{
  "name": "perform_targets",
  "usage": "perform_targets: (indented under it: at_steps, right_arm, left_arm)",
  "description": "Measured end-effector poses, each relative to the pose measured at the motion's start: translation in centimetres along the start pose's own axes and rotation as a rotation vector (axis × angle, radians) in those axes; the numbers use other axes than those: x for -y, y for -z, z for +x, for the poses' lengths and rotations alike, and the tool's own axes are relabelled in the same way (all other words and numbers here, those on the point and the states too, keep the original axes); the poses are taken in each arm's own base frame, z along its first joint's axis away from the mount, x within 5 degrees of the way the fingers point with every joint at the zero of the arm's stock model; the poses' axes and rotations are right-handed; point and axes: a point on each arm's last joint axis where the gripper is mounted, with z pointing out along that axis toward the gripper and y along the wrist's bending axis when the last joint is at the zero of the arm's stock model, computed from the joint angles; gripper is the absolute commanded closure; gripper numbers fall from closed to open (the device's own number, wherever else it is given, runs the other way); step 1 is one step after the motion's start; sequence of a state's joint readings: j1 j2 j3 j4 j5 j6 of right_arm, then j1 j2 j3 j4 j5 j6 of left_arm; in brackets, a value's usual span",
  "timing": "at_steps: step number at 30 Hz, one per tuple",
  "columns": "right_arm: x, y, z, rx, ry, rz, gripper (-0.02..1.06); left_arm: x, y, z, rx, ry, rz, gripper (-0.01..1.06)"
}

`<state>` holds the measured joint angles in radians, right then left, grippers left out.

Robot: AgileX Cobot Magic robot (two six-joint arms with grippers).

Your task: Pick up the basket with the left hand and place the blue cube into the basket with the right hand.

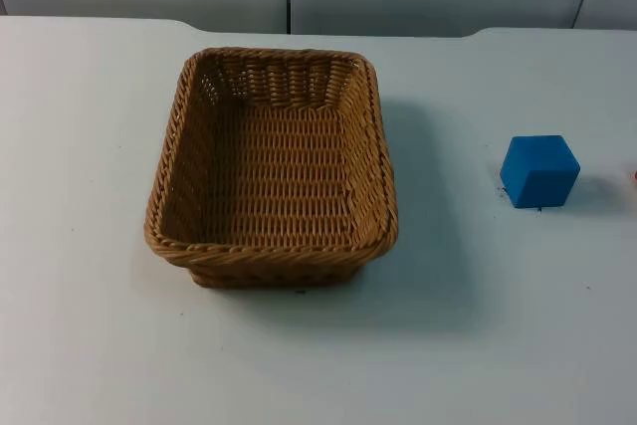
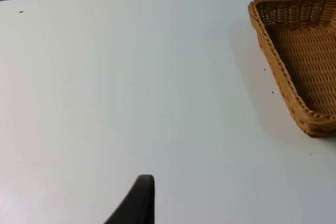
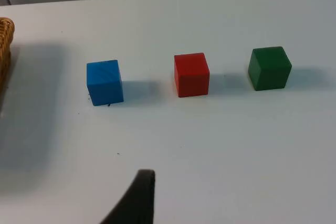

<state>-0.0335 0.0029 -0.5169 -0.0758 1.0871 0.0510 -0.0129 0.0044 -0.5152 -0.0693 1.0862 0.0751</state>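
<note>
Two grippers are waiting off the basket, fingers' opening unclear, nothing held | blue cube is sitting right of basket | red cube, green cube lining up beyond it

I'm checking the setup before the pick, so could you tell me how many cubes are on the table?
3, in a row beside the wicker basket: the blue cube nearest it, the red cube in the middle, the green cube farthest. None appears hidden.
</note>
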Motion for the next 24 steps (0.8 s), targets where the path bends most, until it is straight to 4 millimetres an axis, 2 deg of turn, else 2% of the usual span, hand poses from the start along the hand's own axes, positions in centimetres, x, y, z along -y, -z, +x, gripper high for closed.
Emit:
perform_targets:
  at_steps: [6, 10, 12, 17, 24]
  right_arm:
    - [0.0, 0.0, 0.0, 0.000, 0.000, 0.000, 0.00]
    - [0.0, 0.0, 0.0, 0.000, 0.000, 0.000, 0.00]
    - [0.0, 0.0, 0.0, 0.000, 0.000, 0.000, 0.00]
    - [0.0, 0.0, 0.0, 0.000, 0.000, 0.000, 0.00]
    - [0.0, 0.0, 0.0, 0.000, 0.000, 0.000, 0.00]
  left_arm:
    - [0.0, 0.8, -0.8, 0.051, -0.002, -0.003, 0.00]
    - [0.0, 1.8, -1.9, 0.129, -0.004, -0.007, 0.00]
    - [0.0, 2.2, -3.1, 0.153, -0.004, -0.009, 0.00]
    - [-0.2, 1.5, -5.1, 0.154, -0.001, -0.011, 0.00]
    - [-0.5, -0.6, -8.3, 0.119, 0.006, -0.013, 0.00]
